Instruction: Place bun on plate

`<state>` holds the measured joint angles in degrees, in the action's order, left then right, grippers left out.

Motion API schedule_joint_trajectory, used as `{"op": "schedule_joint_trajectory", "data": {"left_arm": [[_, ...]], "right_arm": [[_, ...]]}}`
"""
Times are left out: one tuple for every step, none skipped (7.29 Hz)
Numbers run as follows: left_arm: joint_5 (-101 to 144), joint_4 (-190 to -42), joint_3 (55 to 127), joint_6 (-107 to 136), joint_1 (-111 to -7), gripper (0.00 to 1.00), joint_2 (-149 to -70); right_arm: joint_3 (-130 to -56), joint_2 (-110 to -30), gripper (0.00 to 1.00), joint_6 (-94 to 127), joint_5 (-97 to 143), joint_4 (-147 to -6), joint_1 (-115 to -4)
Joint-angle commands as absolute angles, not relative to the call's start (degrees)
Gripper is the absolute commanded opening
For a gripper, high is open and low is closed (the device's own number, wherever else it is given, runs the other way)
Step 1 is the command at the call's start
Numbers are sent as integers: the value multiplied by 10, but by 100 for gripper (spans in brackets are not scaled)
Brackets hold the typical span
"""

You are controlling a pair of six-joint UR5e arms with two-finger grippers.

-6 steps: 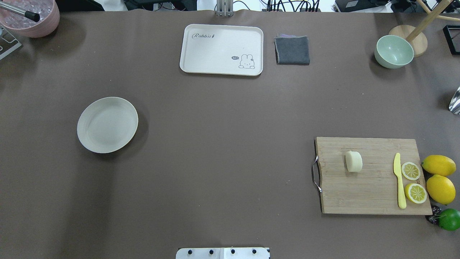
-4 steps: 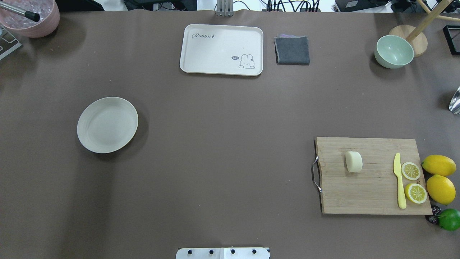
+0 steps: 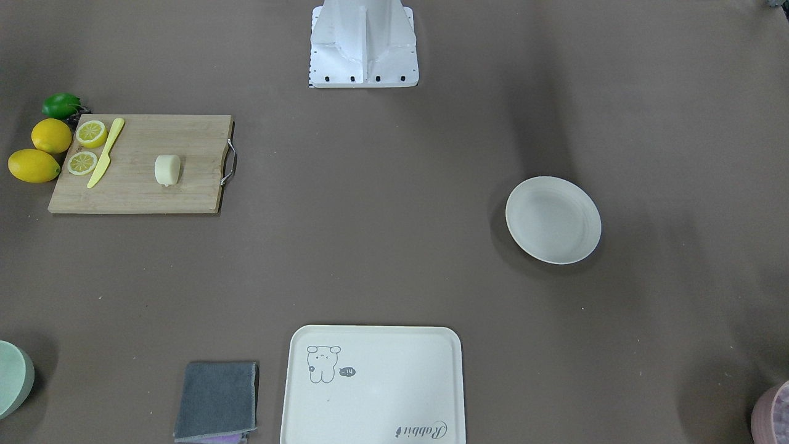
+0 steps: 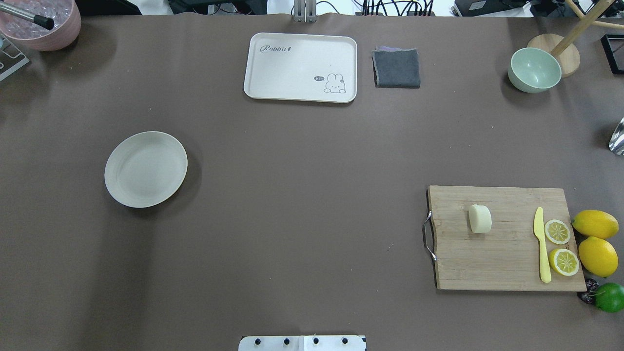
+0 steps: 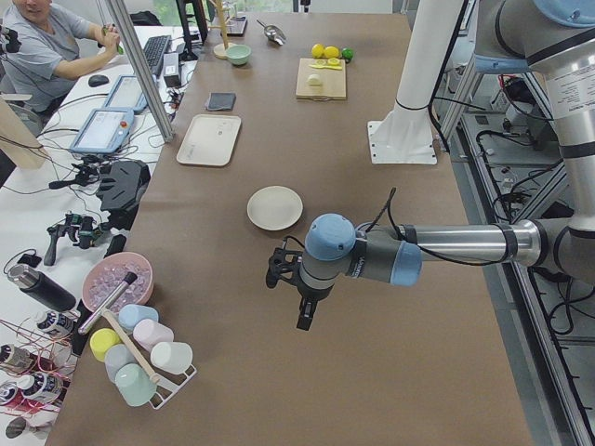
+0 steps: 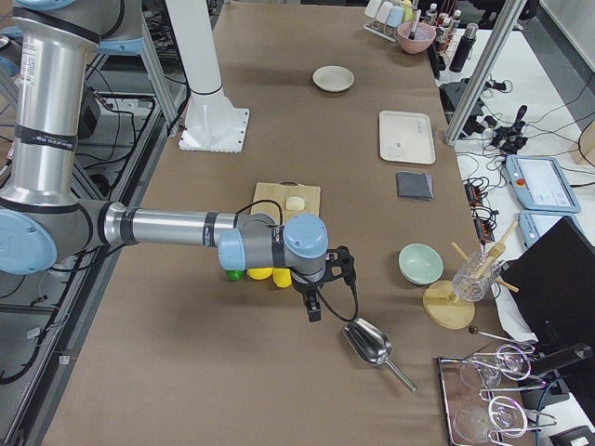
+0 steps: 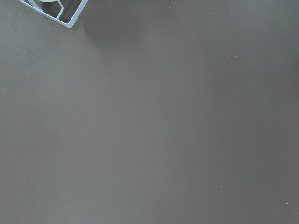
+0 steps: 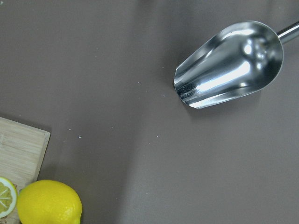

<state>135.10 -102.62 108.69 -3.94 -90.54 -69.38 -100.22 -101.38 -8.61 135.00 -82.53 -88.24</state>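
The bun [image 4: 480, 219] is a small pale cream lump lying on a wooden cutting board [image 4: 502, 258] at the table's right side; it also shows in the front view [image 3: 167, 169]. The plate [image 4: 145, 169], round and off-white, sits bare on the left side [image 3: 553, 219]. Neither gripper appears in the overhead or front views. In the left side view my left gripper [image 5: 305, 319] hangs over the brown table past the plate [image 5: 274, 207]. In the right side view my right gripper [image 6: 316, 311] hangs beyond the lemons, away from the bun [image 6: 295, 203]. I cannot tell whether either is open or shut.
On the board lie a yellow knife [image 4: 541, 243] and two lemon halves [image 4: 557, 231]; two whole lemons [image 4: 595, 224] and a lime [image 4: 609, 297] sit beside it. A cream tray [image 4: 300, 67], grey cloth [image 4: 396, 68] and green bowl [image 4: 534, 69] line the far edge. A metal scoop [image 8: 229, 65] lies under the right wrist.
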Motion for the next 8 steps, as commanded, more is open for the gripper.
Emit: {"op": "schedule_joint_trajectory", "data": {"left_arm": [[1352, -1027, 1086, -36, -905, 98, -693], [1352, -1027, 1085, -38, -905, 98, -693], [1353, -1027, 1085, -38, -905, 98, -693], [1354, -1027, 1085, -36, -905, 97, -693], [1354, -1027, 1084, -36, -905, 97, -693], [1354, -1027, 1081, -38, -905, 97, -693], [1354, -1028, 1076, -38, -903, 97, -693], [1355, -1029, 1076, -36, -903, 97, -693]], "right_arm": [[-1002, -1014, 100, -86, 1350, -825, -882], [-1000, -1014, 100, -86, 1351, -824, -882], [-999, -1014, 100, -87, 1350, -824, -882], [-999, -1014, 100, -87, 1349, -823, -882], [-999, -1014, 100, -88, 1350, -822, -882], [-999, -1015, 100, -91, 1350, -820, -882], [-999, -1015, 100, -91, 1350, -820, -882], [-999, -1019, 100, -90, 1350, -820, -882]]}}
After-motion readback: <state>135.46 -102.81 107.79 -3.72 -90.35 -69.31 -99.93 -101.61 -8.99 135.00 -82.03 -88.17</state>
